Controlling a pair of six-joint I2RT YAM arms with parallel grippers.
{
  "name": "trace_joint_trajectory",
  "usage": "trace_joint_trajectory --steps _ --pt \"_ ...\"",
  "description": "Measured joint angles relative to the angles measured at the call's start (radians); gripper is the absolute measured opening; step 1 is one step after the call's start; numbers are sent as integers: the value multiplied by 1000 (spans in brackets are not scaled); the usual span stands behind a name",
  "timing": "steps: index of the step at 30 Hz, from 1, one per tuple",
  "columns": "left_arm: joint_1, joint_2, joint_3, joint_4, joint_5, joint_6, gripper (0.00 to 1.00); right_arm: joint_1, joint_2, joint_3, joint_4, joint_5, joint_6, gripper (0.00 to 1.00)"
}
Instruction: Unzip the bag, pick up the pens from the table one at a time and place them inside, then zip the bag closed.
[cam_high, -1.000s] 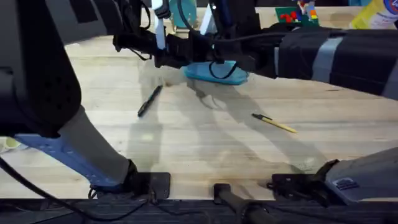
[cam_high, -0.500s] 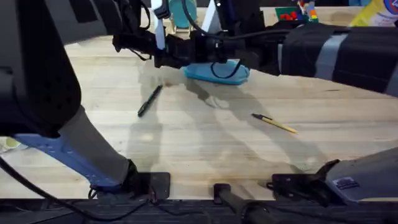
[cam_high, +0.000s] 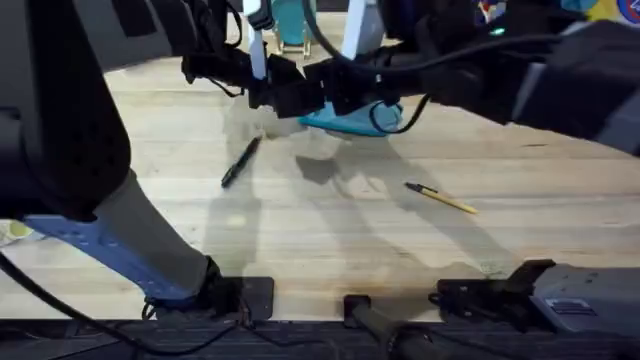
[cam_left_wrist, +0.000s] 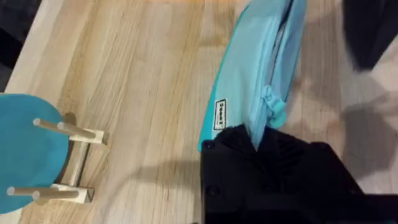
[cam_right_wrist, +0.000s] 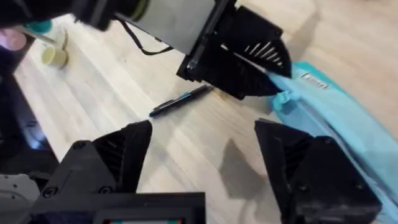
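Observation:
The light blue bag (cam_high: 365, 118) lies at the far middle of the table (cam_high: 330, 240). My left gripper (cam_left_wrist: 261, 134) is shut on the bag's (cam_left_wrist: 249, 81) end fabric, just by the small zipper pull (cam_left_wrist: 273, 104). In the right wrist view the left gripper (cam_right_wrist: 249, 62) holds that end of the bag (cam_right_wrist: 336, 115). My right gripper (cam_right_wrist: 211, 162) hangs open above the wood close to the pull (cam_right_wrist: 281, 99), with nothing between its fingers. A black pen (cam_high: 240, 160) lies left of the bag. Nearer and to the right lies a yellow pen (cam_high: 440, 197).
A round teal object on a wooden stand (cam_left_wrist: 31, 146) sits behind the bag, near the table's far edge. Colourful items (cam_high: 480, 15) line the back right. A small pale roll (cam_right_wrist: 55, 57) lies far to the left. Both arms cross over the table's far half.
The right arm has shifted slightly and opened its gripper near the held end of the bag. The bag's left end has shifted slightly. Both pens lie unmoved.

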Motion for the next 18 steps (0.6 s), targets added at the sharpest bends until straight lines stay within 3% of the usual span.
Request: trace_joint_trajectory --steps 8,18 --pt "0 0 0 0 0 0 42 -1 -113 0 -62 99 -82 997" --pt "0 0 0 0 0 0 42 11 -222 2 -163 440 -101 998"
